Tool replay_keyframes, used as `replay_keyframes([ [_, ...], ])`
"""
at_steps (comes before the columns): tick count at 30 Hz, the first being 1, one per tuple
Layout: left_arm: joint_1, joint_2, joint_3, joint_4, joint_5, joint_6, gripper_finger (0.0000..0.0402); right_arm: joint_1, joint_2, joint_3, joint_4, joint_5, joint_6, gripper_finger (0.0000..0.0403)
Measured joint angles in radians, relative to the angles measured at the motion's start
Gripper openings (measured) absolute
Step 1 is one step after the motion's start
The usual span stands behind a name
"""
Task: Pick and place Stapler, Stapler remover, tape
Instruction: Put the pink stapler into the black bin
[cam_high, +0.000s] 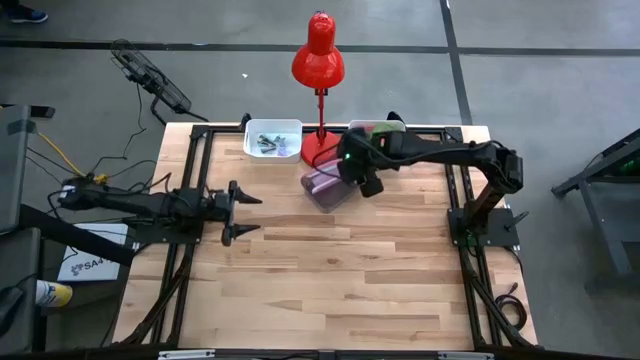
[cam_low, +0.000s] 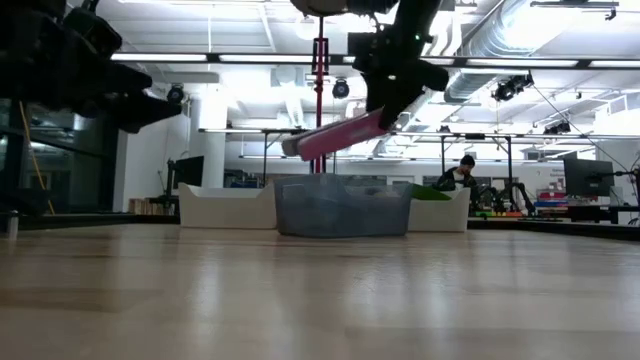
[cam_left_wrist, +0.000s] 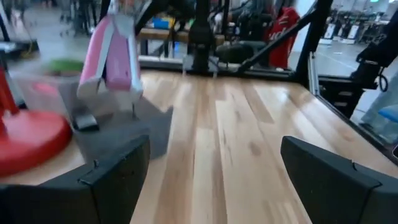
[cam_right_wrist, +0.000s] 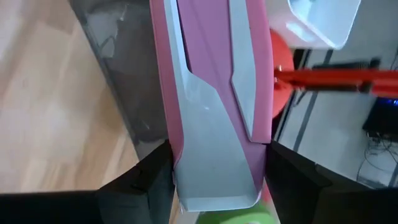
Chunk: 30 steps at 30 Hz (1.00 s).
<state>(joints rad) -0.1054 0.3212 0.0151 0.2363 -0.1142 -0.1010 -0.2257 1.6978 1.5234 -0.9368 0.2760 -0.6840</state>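
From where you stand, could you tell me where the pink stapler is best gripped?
Across its narrow sides near one end, as the right gripper holds it now. The pink stapler is long and slim with flat side faces, so fingers close squarely there, coming from above over the grey bin.

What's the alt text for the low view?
The right gripper holds a pink stapler tilted in the air above a translucent grey bin on the wooden table. White bins flank it, and a person sits far behind in the room.
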Motion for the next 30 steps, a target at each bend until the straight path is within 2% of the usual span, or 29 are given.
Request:
replay_keyframes([
  [5, 0.138, -0.088, 0.000, -0.020, 0.205, 0.058, 0.0356, -0.073, -0.001, -0.024, -0.025, -0.075, -0.067, 0.0196],
  [7, 0.182, -0.123, -0.001, -0.049, 0.252, 0.068, 0.0356, -0.096, -0.005, -0.063, -0.002, -0.072, -0.083, 0.0196],
  [12, 0.252, -0.189, -0.001, -0.112, 0.283, 0.068, 0.0356, -0.120, -0.008, -0.177, 0.119, -0.035, -0.158, 0.0196],
  [18, 0.269, -0.223, -0.002, -0.128, 0.349, 0.072, 0.0356, -0.127, -0.011, -0.243, 0.209, -0.043, -0.204, 0.0196],
  [30, 0.269, -0.254, -0.002, -0.142, 0.367, 0.059, 0.0356, -0.123, -0.016, -0.297, 0.255, -0.215, -0.269, 0.0196],
])
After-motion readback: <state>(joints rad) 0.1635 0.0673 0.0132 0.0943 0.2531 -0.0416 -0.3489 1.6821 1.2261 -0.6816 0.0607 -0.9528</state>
